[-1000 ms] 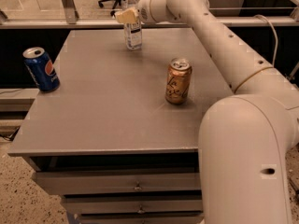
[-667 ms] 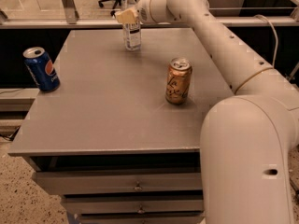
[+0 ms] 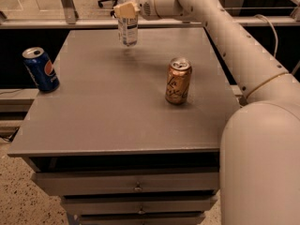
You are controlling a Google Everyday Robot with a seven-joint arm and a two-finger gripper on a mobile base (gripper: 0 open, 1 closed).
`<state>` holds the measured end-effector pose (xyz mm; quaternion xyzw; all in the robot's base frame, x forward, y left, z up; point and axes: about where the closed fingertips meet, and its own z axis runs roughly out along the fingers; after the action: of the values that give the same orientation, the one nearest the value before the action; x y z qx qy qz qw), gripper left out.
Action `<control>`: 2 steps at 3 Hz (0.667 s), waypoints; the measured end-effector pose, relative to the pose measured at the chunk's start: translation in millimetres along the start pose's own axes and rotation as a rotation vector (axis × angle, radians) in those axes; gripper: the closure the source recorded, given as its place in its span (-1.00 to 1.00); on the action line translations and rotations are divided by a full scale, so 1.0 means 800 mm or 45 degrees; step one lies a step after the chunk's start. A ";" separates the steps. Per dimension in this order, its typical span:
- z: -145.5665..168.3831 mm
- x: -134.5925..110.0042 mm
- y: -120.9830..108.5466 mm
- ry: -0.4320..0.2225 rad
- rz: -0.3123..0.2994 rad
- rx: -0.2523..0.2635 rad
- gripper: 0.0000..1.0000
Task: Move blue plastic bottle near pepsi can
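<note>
The two-finger gripper (image 3: 126,11) is at the upper centre of the frame, at the end of the white robot arm (image 3: 225,27) that reaches in from the right. It is closed round the small clear plastic bottle with a white label (image 3: 128,33). A pale tan finger covers the bottle below the cap, and the bottle hangs upright. The bottle's base is at or just above the far edge of the grey table (image 3: 112,111), with a faint shadow under it. I cannot tell whether the base touches the surface.

There is one bottle. There are two cans. The dark blue pepsi can with the round red-white-blue logo (image 3: 41,69) stands upright at the left edge of the frame, on the table's left edge and well apart from the bottle. The orange-brown can with script lettering (image 3: 178,81) stands upright right of centre, nearer the viewer than the bottle. Below the tabletop is a stack of grey drawers (image 3: 136,185).

Compared with the frame a second earlier, the gripper and bottle have shifted together slightly towards the left of the frame and sit a touch higher. Both cans are where they were.
</note>
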<state>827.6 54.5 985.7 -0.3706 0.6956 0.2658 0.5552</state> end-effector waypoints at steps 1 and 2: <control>-0.016 -0.017 0.060 -0.050 -0.028 -0.145 1.00; -0.016 -0.023 0.137 -0.065 -0.102 -0.308 1.00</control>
<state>733.5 112.3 1002.2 -0.4555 0.6288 0.3346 0.5340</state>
